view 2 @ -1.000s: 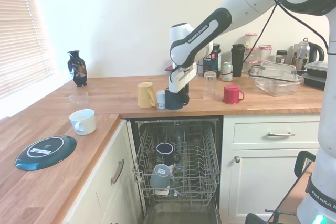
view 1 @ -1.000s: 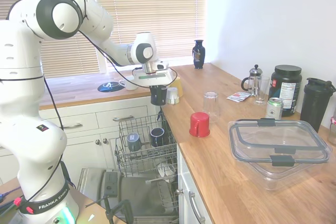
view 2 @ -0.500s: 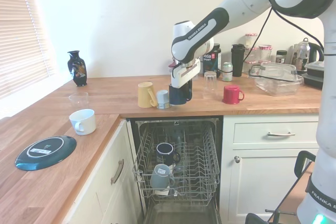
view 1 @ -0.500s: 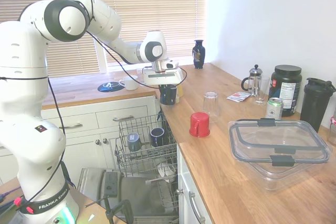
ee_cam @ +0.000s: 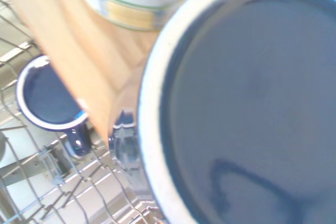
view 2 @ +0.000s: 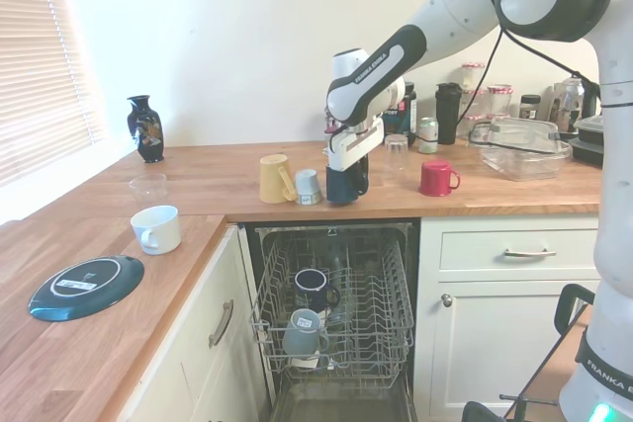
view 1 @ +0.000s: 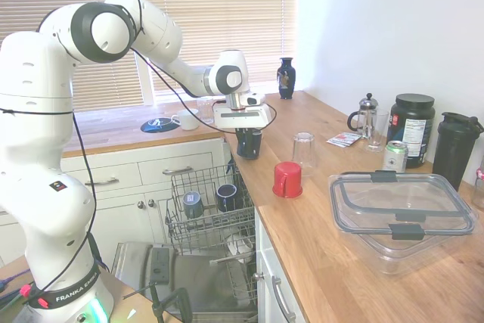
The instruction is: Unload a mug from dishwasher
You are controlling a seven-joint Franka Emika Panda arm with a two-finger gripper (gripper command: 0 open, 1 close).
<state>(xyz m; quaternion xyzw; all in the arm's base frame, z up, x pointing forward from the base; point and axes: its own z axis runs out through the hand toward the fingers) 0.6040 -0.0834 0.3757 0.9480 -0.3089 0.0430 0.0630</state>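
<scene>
My gripper (view 1: 246, 134) (view 2: 346, 169) is shut on the handle of a dark navy mug (view 1: 249, 144) (view 2: 346, 185), held upside down right at the wooden counter's front edge; I cannot tell whether its rim touches. The mug's base (ee_cam: 247, 103) fills much of the wrist view. Below it the dishwasher (view 1: 189, 274) (view 2: 392, 315) stands open, door down and wire rack pulled out. In the rack sit another navy mug (view 1: 226, 197) (view 2: 314, 290) (ee_cam: 50, 95) and a grey-blue mug (view 1: 193, 203) (view 2: 302, 331).
A yellow mug (view 2: 274, 178) and a small white cup (view 2: 308, 187) stand just beside the held mug. A red cup (view 1: 287, 179) (view 2: 435, 177), an upturned glass (view 1: 303, 149) and a clear lidded container (view 1: 401, 209) lie further along the counter. A white mug (view 2: 156, 228) and a dark plate (view 2: 84, 286) sit around the corner.
The arm has carried the navy mug sideways along the counter edge, away from the yellow mug and toward the red cup, and lowered it slightly.
</scene>
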